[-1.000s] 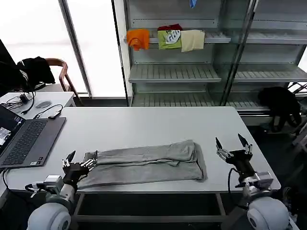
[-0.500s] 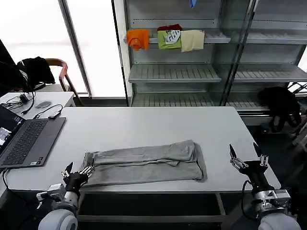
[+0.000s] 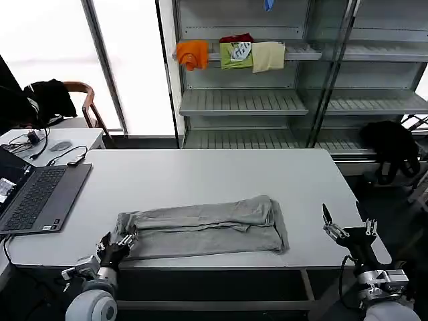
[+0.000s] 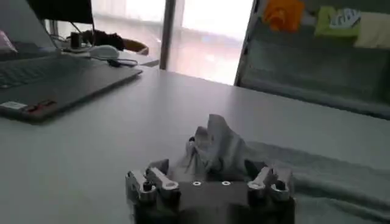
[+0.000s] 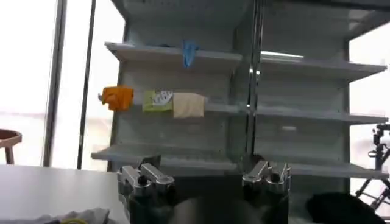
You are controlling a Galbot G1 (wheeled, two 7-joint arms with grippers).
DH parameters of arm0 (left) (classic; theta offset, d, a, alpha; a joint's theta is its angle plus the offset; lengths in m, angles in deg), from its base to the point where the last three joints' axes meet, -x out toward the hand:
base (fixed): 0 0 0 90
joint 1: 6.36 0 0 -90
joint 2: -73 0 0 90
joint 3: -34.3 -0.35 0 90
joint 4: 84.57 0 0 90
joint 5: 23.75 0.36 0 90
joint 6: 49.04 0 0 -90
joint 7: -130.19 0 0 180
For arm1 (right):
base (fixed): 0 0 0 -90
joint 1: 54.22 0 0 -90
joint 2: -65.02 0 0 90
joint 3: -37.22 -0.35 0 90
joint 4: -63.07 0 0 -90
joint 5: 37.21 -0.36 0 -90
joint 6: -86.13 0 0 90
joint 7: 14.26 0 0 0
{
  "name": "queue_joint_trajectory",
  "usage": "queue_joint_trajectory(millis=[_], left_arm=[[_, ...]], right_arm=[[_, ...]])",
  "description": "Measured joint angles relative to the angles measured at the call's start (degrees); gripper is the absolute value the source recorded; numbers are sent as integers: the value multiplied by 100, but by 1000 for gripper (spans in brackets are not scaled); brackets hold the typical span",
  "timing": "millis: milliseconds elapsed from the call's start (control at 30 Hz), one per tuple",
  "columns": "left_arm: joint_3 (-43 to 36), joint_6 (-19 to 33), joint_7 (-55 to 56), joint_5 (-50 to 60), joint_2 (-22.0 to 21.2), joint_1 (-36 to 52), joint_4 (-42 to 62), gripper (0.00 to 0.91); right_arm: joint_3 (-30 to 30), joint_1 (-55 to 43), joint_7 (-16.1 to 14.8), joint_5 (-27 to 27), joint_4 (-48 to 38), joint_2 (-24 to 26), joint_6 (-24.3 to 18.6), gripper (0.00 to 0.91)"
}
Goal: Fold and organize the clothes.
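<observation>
Grey fabric: the shirt (image 3: 204,227) lies folded into a long band on the white table (image 3: 200,174), near the front edge, between the two arms. We read its long axis as running left to right across the table, parallel to that edge; the thicker, bunched end points to the robot's right, and the left end tapers to a raised corner.

The left gripper (image 3: 118,245) sits low at the table's front-left edge, at that raised corner. In the left wrist view the cloth corner (image 4: 216,146) stands up in a peak between the gripper's fingers, but we cannot tell whether they are pinching it or merely around it. Our judgement: the corner is lifted so the end can be carried over for a crosswise fold.

The right gripper (image 3: 348,224) is off the table's front-right corner, well apart from the shirt, fingers spread wide and holding nothing; we take it as waiting.

A laptop (image 3: 33,194) sits at the table's left end, clear of the shirt. Folded items rest on the shelf (image 3: 241,100) behind.
</observation>
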Motion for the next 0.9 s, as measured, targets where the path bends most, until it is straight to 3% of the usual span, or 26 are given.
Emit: queue_joint_trajectory(millis=[467, 900], left_arm=[[-94, -36, -20, -78, -44, 115, -10, 0], [9, -58, -38, -270, 209, 281, -60, 0]], right_arm=[[24, -22, -19, 1, -17, -48, -38, 907], [91, -152, -26, 8, -13, -58, 20, 907]])
